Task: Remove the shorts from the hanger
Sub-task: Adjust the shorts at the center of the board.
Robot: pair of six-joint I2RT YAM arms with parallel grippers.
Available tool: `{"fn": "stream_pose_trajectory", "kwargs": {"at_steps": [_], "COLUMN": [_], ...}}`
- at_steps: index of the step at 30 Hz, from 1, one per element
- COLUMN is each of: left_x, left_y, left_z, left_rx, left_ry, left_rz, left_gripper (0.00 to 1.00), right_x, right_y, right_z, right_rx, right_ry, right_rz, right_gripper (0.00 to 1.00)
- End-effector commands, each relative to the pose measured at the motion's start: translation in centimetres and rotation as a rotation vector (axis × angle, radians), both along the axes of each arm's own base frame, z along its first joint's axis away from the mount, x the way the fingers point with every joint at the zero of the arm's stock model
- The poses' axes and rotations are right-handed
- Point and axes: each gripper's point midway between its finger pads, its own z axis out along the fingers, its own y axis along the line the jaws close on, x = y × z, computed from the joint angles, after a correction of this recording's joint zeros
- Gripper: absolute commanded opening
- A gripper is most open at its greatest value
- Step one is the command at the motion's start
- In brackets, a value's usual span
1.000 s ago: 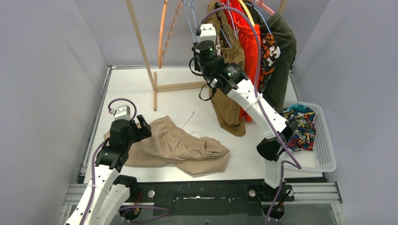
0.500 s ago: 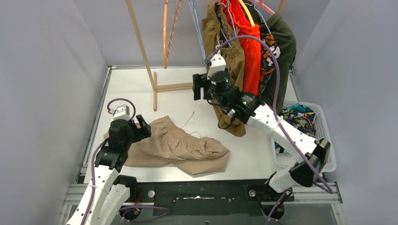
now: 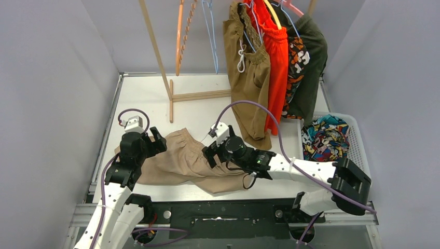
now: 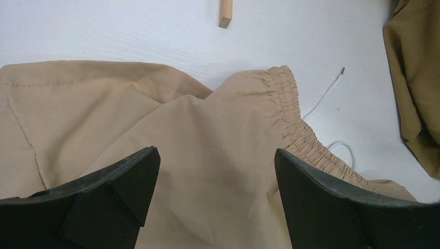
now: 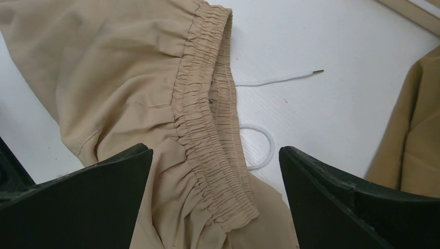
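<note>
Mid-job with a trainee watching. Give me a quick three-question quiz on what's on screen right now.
1. True or false: the beige shorts lie on the table.
2. Fill in: the basket holds the ___ shorts.
3. How many pairs hang on the rack?
Key: 1 true. 2 comic-print. 3 four: brown, red, camouflage, green.
</note>
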Motion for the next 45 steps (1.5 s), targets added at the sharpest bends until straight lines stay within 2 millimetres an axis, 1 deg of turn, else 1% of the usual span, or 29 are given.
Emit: {"fn": "stream_pose_trajectory", "kwargs": {"at_steps": [1,4,7,9,11,12,14,15,17,19,21,23,24,25,26,30,31,32,33,35,38,41,42,43,45], "left_x": [1.0,1.0,1.0,1.0,0.9,1.0,1.0,1.1,1.2,1.2,1.1,1.0,1.0,1.0,1.0,1.0,0.9,0.9,0.9,0.9,0.9,0.9,0.9,0.9,1.0], "left_y": [0.3,0.1,0.1,0.2,0.3,0.3,0.1,-0.1,-0.4,-0.3,-0.3,-0.3,-0.3,-0.3,-0.3,-0.1,-0.1,-0.1,-0.1,-0.1,-0.1,-0.1,-0.1,-0.2,-0.3], "left_z": [1.7,1.8,1.8,1.8,1.8,1.8,1.9,2.0,2.0,2.0,2.0,2.0,2.0,1.9,1.9,2.2,2.2,2.2,2.2,2.2,2.3,2.5,2.5,2.5,2.5], "left_rx": [-0.005,-0.007,-0.006,-0.006,-0.005,-0.005,-0.008,-0.009,-0.011,-0.011,-0.012,-0.013,-0.013,-0.013,-0.012,-0.012,-0.011,-0.010,-0.011,-0.011,-0.012,-0.011,-0.012,-0.012,-0.013], "left_ry": [-0.074,-0.078,-0.077,-0.077,-0.078,-0.078,-0.080,-0.080,-0.084,-0.086,-0.082,-0.081,-0.081,-0.079,-0.079,-0.090,-0.093,-0.093,-0.094,-0.093,-0.095,-0.105,-0.105,-0.108,-0.105], "left_rz": [0.018,0.008,0.009,0.014,0.018,0.017,0.004,-0.008,-0.023,-0.021,-0.020,-0.018,-0.020,-0.019,-0.017,-0.010,-0.009,-0.009,-0.010,-0.011,-0.013,-0.011,-0.011,-0.015,-0.020], "left_gripper": [0.82,0.82,0.82,0.82,0.82,0.82,0.82,0.82,0.82,0.82,0.82,0.82,0.82,0.82,0.82,0.82,0.82,0.82,0.82,0.82,0.82,0.82,0.82,0.82,0.82], "right_x": [0.2,-0.2,-0.3,-0.7,-1.0,-1.0,-1.7,-2.4,-4.0,-5.0,-5.0,-4.7,-4.4,-4.1,-3.9,-3.0,-2.9,-2.7,-2.5,-2.3,-2.4,-3.0,-3.4,-3.7,-4.2], "right_y": [3.0,4.3,5.4,6.2,6.5,6.2,4.8,3.9,2.2,1.2,0.5,0.3,0.3,0.5,0.6,0.8,0.8,0.5,0.0,-1.1,-3.4,-5.5,-6.4,-7.0,-8.0], "right_z": [1.7,-0.1,-2.5,-4.5,-7.3,-9.0,-12.0,-13.6,-16.8,-18.4,-18.5,-17.3,-16.3,-15.2,-13.8,-8.0,-6.3,-4.7,-2.9,0.6,5.7,10.2,12.1,13.3,14.8], "right_rx": [0.154,0.137,0.065,0.019,-0.046,-0.093,-0.210,-0.254,-0.282,-0.320,-0.376,-0.426,-0.435,-0.432,-0.412,-0.221,-0.168,-0.122,-0.073,0.015,0.132,0.243,0.292,0.325,0.379], "right_ry": [-0.002,0.071,0.149,0.224,0.301,0.350,0.462,0.504,0.561,0.585,0.524,0.404,0.342,0.296,0.262,0.201,0.184,0.163,0.138,0.102,0.049,0.008,-0.011,-0.022,-0.020], "right_rz": [0.047,0.067,0.076,0.091,0.081,0.046,-0.037,-0.074,-0.125,-0.173,-0.218,-0.242,-0.262,-0.272,-0.285,-0.350,-0.350,-0.354,-0.364,-0.375,-0.393,-0.361,-0.341,-0.326,-0.312], "right_gripper": [0.98,0.98,0.98,0.98,0.98,0.98,0.98,0.98,0.98,1.00,0.99,0.94,0.87,0.74,0.64,0.34,0.23,0.08,0.01,0.00,0.00,0.00,0.00,0.00,0.01]}}
